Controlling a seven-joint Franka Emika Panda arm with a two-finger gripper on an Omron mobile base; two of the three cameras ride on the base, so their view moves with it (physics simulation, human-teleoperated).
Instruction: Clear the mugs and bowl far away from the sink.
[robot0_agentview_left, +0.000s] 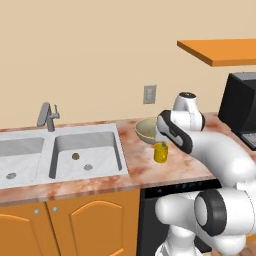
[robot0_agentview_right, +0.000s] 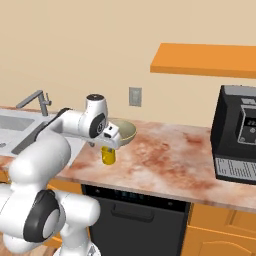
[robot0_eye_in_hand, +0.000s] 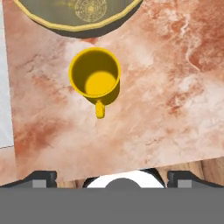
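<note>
Beige wall (robot0_agentview_left: 90, 55), orange shelf (robot0_agentview_right: 205, 60), marble counter (robot0_agentview_right: 165, 155), orange cabinets (robot0_agentview_left: 65, 225).

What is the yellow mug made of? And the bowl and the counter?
The mug looks like glazed ceramic or plastic: smooth, even yellow all over, with a small handle. The bowl looks like glazed pottery, olive with a paler inside. The counter looks like polished stone, maybe marble, with pink and rust veins. It is all rendered, so these are guesses.

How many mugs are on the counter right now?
1. A yellow mug stands upright on the marble counter, right of the sink, beside the bowl, directly under the gripper. The arm may hide another.
</note>
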